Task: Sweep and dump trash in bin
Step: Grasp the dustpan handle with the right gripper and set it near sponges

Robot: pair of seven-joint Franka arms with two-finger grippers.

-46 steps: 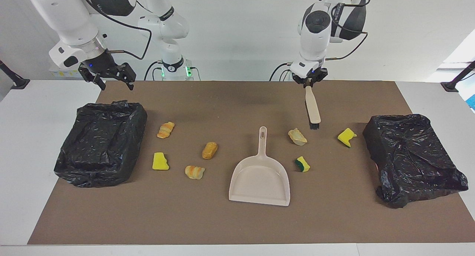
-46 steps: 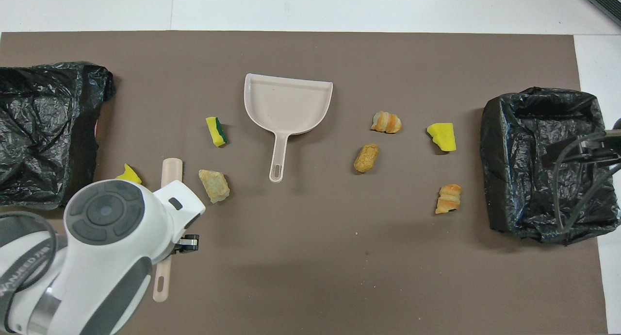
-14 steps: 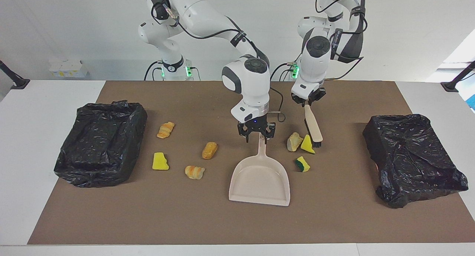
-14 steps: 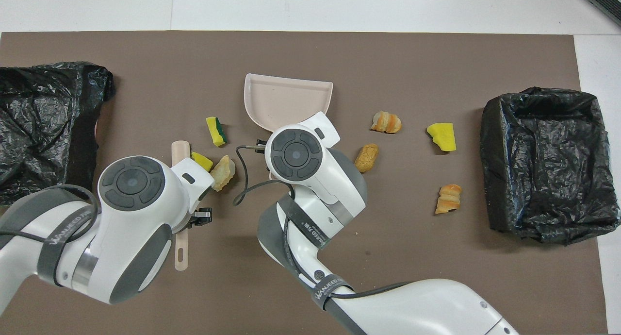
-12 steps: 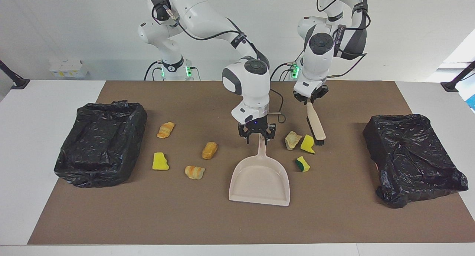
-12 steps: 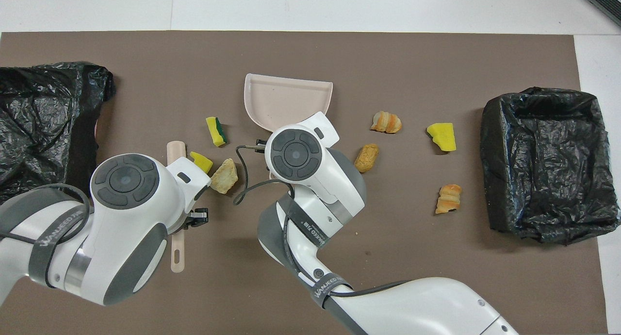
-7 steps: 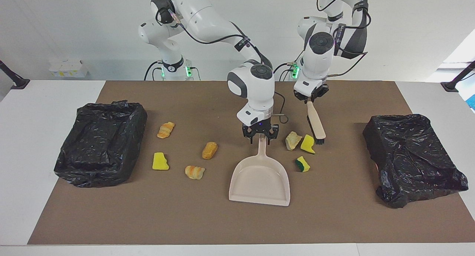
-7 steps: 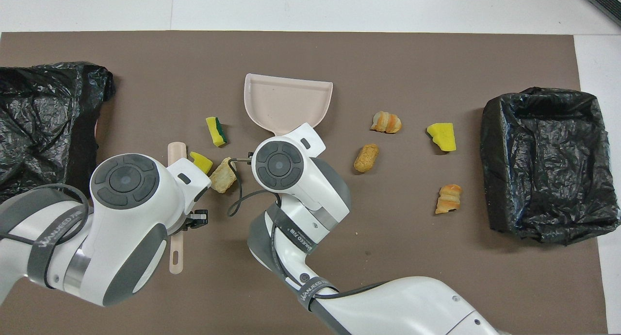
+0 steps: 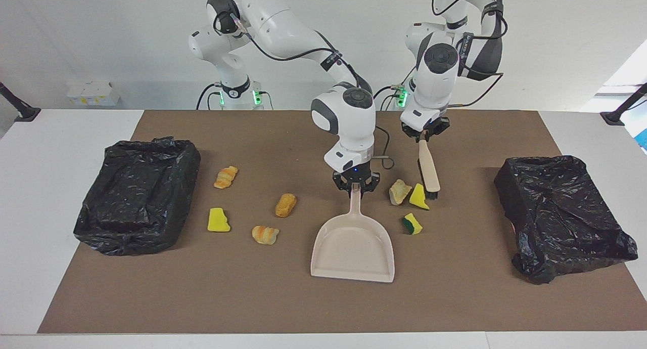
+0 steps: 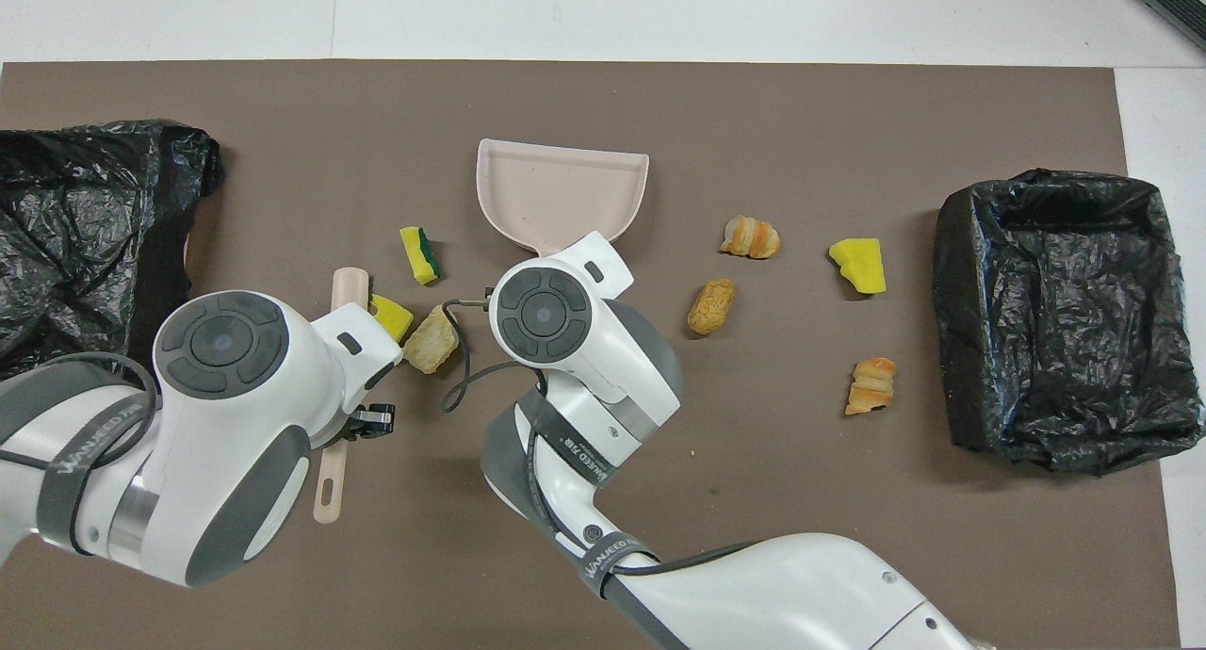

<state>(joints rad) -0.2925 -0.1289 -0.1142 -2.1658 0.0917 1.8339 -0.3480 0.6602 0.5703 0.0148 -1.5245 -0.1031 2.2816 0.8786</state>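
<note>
Bins lined with black bags sit at each end of the brown mat (image 9: 455,298), one at the right arm's end (image 9: 139,194) and one at the left arm's end (image 9: 561,215), unmoved since the earlier frames. The beige dustpan (image 9: 354,248) lies mid-mat, its handle pointing toward the robots. The right gripper (image 9: 356,186), spread wide around that handle a second ago, has now drawn its fingers in onto the handle's tip. The left gripper (image 9: 423,135) stays clamped on the beige hand brush (image 9: 428,168), whose bristles touch a yellow sponge chunk (image 9: 418,197); this chunk, swept in from near the left arm's bin, now rests against a tan pastry piece (image 9: 399,192). A green-sided sponge (image 9: 412,223) lies just beside the pan. Four other scraps (image 9: 285,205) remain toward the right arm's end.
</note>
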